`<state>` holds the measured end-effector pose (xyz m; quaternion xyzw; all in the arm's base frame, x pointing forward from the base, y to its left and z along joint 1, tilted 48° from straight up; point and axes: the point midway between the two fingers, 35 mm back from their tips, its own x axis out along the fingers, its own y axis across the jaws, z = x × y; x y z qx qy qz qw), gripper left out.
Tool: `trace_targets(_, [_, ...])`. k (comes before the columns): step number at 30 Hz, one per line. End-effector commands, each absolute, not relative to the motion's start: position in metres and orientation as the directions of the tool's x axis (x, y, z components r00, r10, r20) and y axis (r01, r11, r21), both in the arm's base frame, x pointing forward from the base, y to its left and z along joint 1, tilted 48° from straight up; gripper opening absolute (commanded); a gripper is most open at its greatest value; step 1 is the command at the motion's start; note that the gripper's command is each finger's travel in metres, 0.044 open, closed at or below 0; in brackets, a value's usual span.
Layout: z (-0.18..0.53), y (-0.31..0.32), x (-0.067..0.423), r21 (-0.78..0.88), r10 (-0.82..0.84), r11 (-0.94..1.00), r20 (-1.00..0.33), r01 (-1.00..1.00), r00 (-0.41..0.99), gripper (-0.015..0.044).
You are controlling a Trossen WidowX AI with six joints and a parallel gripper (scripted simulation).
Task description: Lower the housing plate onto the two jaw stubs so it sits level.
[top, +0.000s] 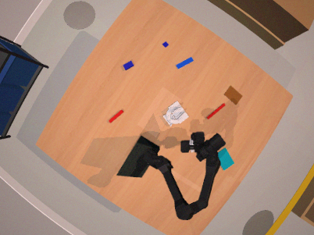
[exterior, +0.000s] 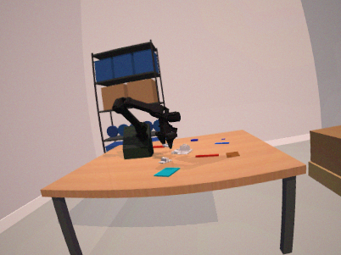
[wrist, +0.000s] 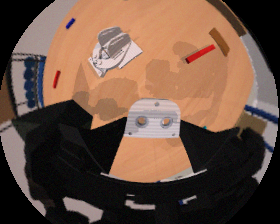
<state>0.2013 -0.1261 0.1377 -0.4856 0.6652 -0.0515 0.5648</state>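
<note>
- Has the housing plate gripped by its sides in the hand, with fingers wide apart, spread nearly to their limit.
- In the wrist view, shows two large round holes side by side in the plate, plus smaller ones near the edges; rounded corners on the far side.
- Held above the tabletop, well clear of contact with the white assembly; not lowered onto the jaw stubs.
- Can't make out individual stubs or pins at this scale.
- Note a small white piece on the tabletop in the exterior view, near the teal block; too small to identify.
- To the far side of the assembly from the arm, find a blue bar and a tiny blue square.
- Find one red bar near the brown block, apart from it.
- Find another red bar across the assembly, well apart.
</note>
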Motion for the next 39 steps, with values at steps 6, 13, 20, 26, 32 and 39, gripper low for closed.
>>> trace_targets(6, [0.118,-0.108,0.215,-0.648,-0.693,0.596,-0.713,-0.474,0.106,0.0351])
trace_targets(13, [0.102,-0.093,0.223,-0.666,-0.687,0.641,-0.72,-0.382,0.102,0.0351])
trace_targets(20, [0.087,-0.077,0.229,-0.679,-0.684,0.677,-0.723,-0.284,0.098,0.0351])
trace_targets(26, [0.073,-0.063,0.232,-0.688,-0.685,0.699,-0.722,-0.195,0.095,0.0351])
trace_targets(32, [0.059,-0.049,0.234,-0.695,-0.689,0.711,-0.719,-0.103,0.093,0.0351])
trace_targets(39, [0.043,-0.033,0.233,-0.7,-0.697,0.714,-0.711,0.01,0.092,0.0351])
